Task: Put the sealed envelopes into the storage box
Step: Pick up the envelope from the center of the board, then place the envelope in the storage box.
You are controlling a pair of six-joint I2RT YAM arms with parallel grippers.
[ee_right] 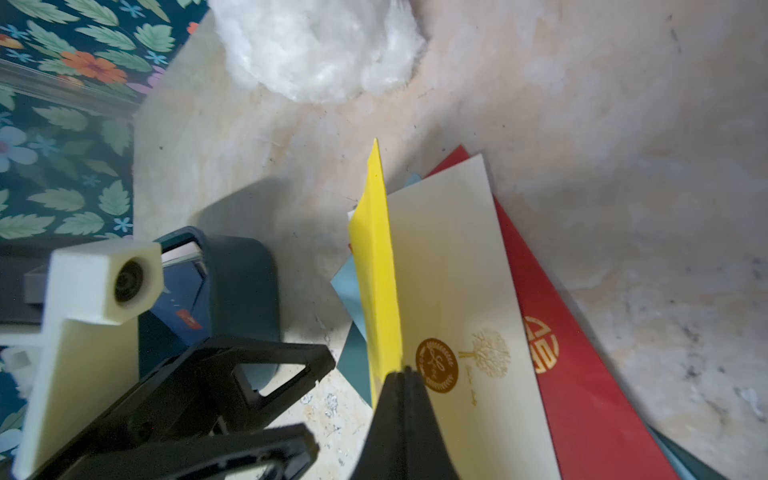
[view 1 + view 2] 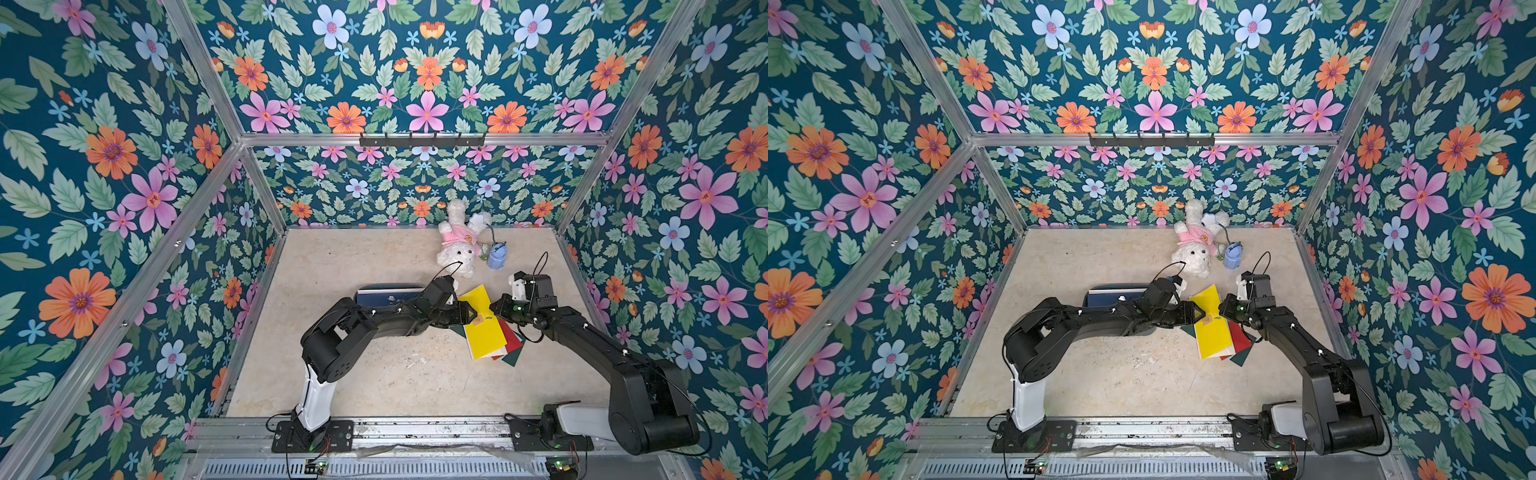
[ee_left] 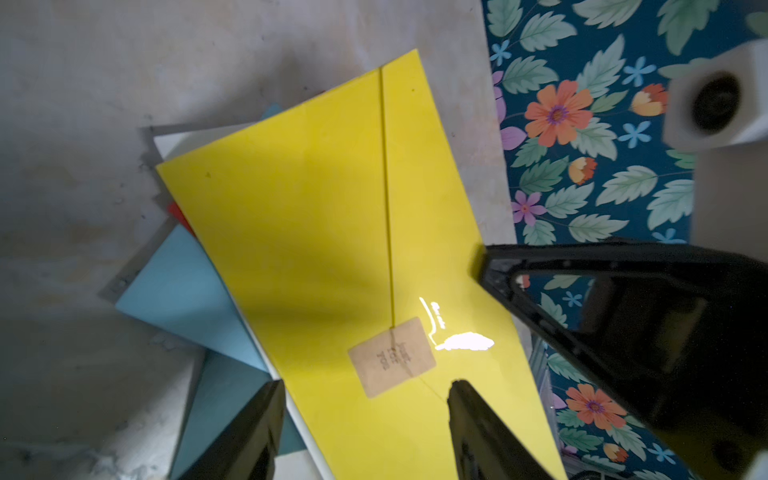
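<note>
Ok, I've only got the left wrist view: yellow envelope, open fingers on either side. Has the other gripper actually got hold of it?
Observer: Yes, the right gripper is shut on the yellow envelope, tilting it up off the others.
Operator: What's under it?
Observer: A cream envelope with a round gold seal, lying over a red envelope.
Operator: And the box?
Observer: The storage box sits beside them, a navy envelope inside.
</note>
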